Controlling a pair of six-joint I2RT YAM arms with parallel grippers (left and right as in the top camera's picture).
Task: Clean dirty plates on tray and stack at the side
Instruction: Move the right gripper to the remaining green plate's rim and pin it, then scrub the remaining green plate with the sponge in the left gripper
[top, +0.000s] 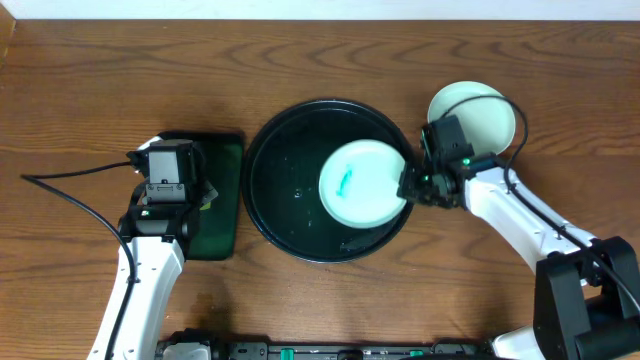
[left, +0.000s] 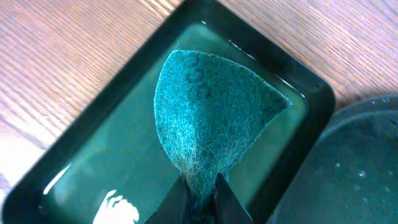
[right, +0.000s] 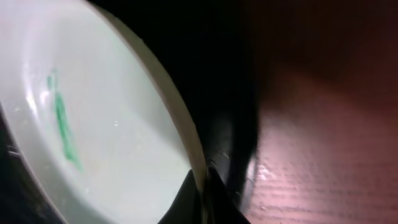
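A pale mint plate (top: 360, 182) with a green smear sits at the right side of the large round black tray (top: 285, 175). My right gripper (top: 410, 185) is shut on this plate's right rim; the right wrist view shows the rim pinched between the fingers (right: 204, 186) and the smear on the plate (right: 93, 124). Another pale plate (top: 482, 112) lies on the table at the back right, outside the tray. My left gripper (left: 202, 193) is shut on a teal scouring pad (left: 211, 106) and holds it over the small rectangular tray (left: 81, 155).
The small rectangular black tray with a green inside (top: 222, 200) lies just left of the round tray. My left arm's black cable (top: 70, 200) loops above the table on the left. The round tray's rim shows in the left wrist view (left: 367, 162).
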